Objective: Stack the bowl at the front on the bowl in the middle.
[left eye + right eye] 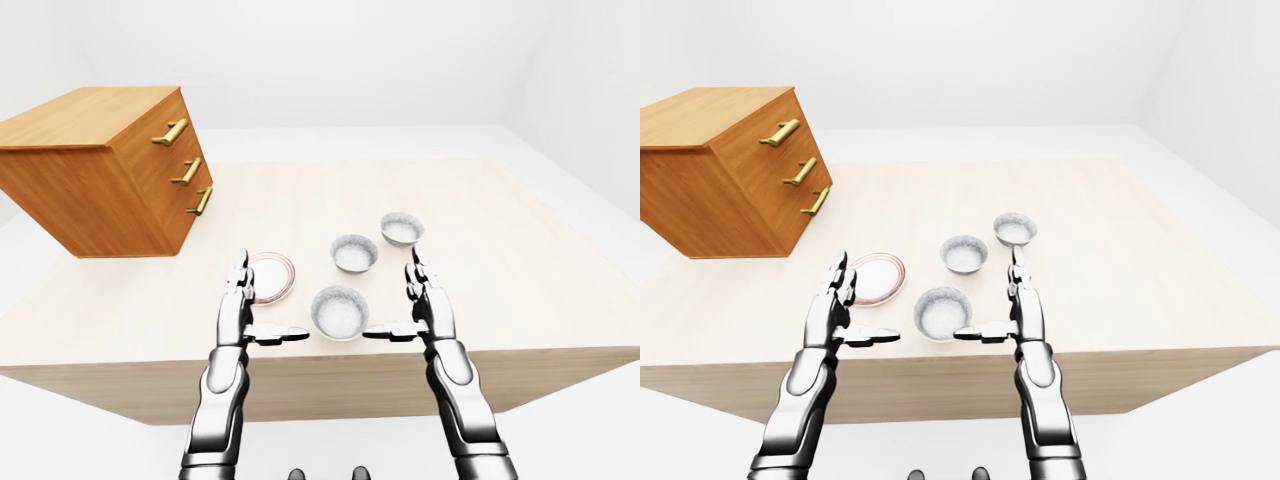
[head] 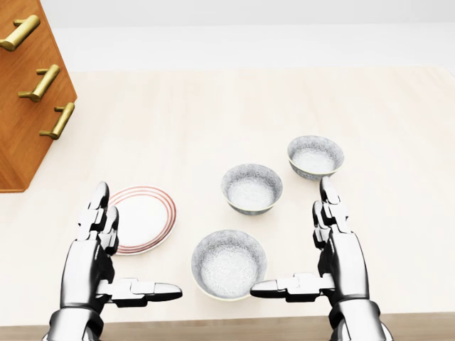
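Observation:
Three grey speckled bowls sit in a diagonal row on the pale wooden table (image 2: 213, 106). The nearest bowl (image 2: 228, 263) lies lowest in the head view, the middle bowl (image 2: 251, 188) up and to its right, the far bowl (image 2: 315, 156) beyond that. My left hand (image 2: 117, 256) stands open to the left of the nearest bowl, thumb pointing toward it. My right hand (image 2: 313, 249) stands open on the bowl's right, its thumb tip close to the rim. Neither hand holds anything.
A white plate with a red rim (image 2: 142, 219) lies left of the nearest bowl, partly behind my left hand. A wooden drawer chest with brass handles (image 1: 110, 165) stands at the table's upper left. The table's near edge (image 1: 320, 375) runs just below my hands.

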Robot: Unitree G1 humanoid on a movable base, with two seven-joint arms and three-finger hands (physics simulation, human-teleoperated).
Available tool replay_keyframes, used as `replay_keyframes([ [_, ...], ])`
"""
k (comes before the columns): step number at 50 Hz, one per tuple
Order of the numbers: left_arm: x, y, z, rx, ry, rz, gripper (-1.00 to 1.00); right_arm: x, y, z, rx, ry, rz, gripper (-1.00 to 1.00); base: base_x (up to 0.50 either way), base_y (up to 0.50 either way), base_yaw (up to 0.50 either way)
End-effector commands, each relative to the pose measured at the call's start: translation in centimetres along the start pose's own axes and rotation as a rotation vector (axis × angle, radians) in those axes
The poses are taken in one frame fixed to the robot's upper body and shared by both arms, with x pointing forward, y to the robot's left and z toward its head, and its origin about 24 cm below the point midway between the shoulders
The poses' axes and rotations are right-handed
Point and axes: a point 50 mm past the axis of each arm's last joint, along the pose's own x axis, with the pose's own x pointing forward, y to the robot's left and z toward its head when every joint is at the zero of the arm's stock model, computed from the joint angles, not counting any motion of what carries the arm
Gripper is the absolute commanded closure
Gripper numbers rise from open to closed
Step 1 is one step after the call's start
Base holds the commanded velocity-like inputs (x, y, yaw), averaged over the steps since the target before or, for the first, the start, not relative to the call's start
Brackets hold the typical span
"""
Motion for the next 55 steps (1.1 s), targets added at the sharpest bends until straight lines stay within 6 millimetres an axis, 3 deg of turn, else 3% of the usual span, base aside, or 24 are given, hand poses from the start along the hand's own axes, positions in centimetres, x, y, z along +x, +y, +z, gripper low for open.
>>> replay_keyframes([
  [1, 0.1, 0.9, -0.1, -0.007, -0.002, 0.004, -1.00, -0.1, -0.5, 0.1, -0.007, -0.024, 0.007, -1.00, 0.00, 0.00, 0.00],
  [17, 0.3, 0.7, -1.0, -0.006, 0.021, 0.003, -1.00, -0.5, 0.0, -0.1, -0.068, -0.047, 0.058, -1.00, 0.01, 0.00, 0.00],
  [55, 0.3, 0.9, -1.7, -0.007, 0.046, 0.003, -1.00, -0.6, 0.2, -0.4, -0.081, -0.034, 0.067, -1.00, 0.30, -0.04, 0.00],
])
